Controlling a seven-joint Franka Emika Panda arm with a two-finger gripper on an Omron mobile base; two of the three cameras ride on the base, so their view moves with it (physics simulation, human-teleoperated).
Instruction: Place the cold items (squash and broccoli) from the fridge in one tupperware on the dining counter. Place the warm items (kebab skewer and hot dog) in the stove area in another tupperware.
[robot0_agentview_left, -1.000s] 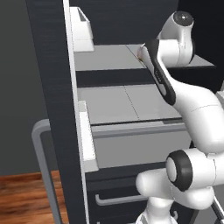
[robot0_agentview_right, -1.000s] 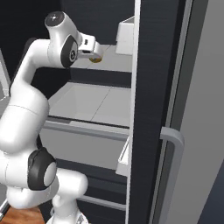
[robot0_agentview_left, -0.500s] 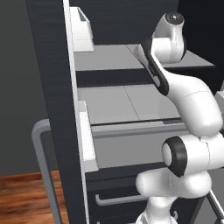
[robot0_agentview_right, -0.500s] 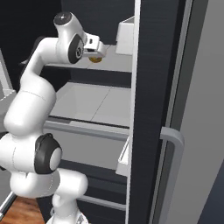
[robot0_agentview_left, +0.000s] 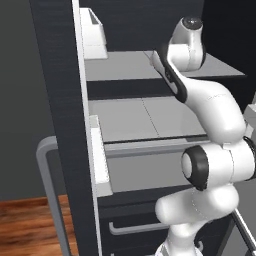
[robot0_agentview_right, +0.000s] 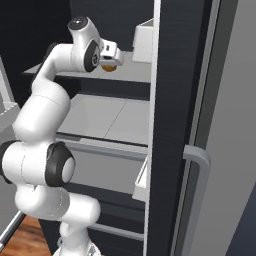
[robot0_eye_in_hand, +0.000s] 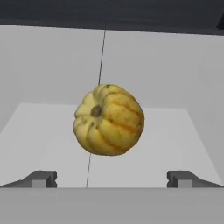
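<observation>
A round yellow squash (robot0_eye_in_hand: 108, 120) with orange stripes rests on the fridge's upper grey shelf (robot0_eye_in_hand: 188, 144), stem end facing the hand camera. My gripper (robot0_eye_in_hand: 111, 179) is open just short of it, one fingertip low on each side and nothing between them. In the right base view the gripper (robot0_agentview_right: 112, 54) reaches over the upper shelf (robot0_agentview_right: 135, 74), and the squash (robot0_agentview_right: 109, 67) peeks out just beneath the hand. The broccoli, kebab skewer, hot dog and tupperware are out of view.
The fridge stands open, with a dark door edge (robot0_agentview_left: 65, 125) and its grey handle (robot0_agentview_left: 47, 200) at my left and another door (robot0_agentview_right: 175, 125) at my right. A white bin (robot0_agentview_left: 92, 35) sits at upper-shelf height. A lower grey shelf (robot0_agentview_left: 145, 117) lies under the arm.
The arm has stretched further into the fridge, carrying the hand a little closer to the squash. The jaws stayed open.
</observation>
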